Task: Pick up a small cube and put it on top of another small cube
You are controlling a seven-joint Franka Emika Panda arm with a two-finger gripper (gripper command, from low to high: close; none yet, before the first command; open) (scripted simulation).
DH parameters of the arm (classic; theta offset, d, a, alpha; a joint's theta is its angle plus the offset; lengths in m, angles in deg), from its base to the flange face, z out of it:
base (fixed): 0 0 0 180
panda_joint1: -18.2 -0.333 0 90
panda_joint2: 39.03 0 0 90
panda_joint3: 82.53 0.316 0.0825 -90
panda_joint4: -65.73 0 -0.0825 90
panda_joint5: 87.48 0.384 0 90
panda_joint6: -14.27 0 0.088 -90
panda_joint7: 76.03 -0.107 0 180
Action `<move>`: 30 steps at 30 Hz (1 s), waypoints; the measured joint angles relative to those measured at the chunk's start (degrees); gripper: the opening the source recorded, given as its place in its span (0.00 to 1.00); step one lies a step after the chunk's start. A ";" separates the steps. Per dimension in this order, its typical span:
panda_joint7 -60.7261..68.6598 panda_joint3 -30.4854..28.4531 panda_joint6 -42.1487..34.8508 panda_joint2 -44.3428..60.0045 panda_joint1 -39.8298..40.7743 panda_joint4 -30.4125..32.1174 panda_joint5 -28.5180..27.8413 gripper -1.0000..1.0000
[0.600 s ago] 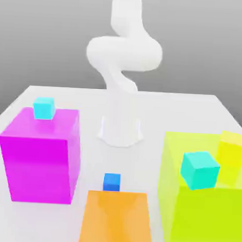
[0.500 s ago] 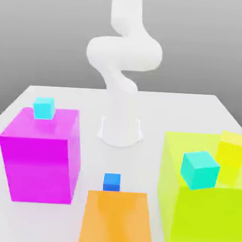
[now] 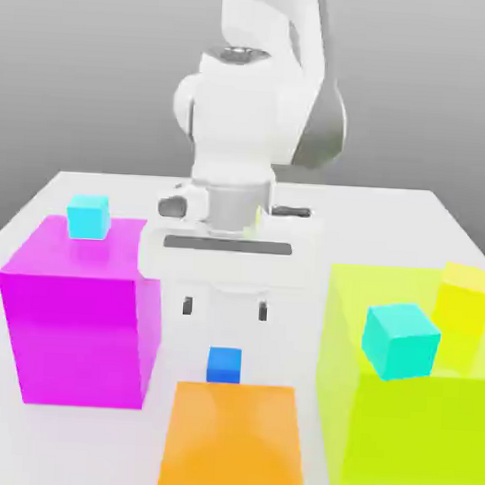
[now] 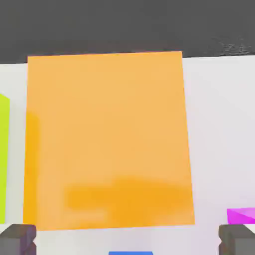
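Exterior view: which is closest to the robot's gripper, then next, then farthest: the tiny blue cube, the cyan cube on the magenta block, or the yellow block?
From the gripper:
1. Blue cube, just below it.
2. Cyan cube, on the view's left.
3. Yellow block, on the far right.

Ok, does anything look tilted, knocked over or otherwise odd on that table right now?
One thing: the larger cyan cube sits askew, turned at an angle on the translucent yellow-green block, but lying flat. The small blue cube and the small cyan cube atop the magenta block sit square.

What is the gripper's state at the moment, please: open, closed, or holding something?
Gripper: open and holding nothing, fingers spread wide above the small blue cube.
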 joint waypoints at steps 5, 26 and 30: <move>0.84 0.89 10.57 13.14 0.72 -0.15 1.10 0.50; 3.65 0.81 0.43 -0.17 0.43 -0.52 1.58 0.00; 7.24 -1.26 -4.21 -6.16 -0.29 -7.31 3.33 0.00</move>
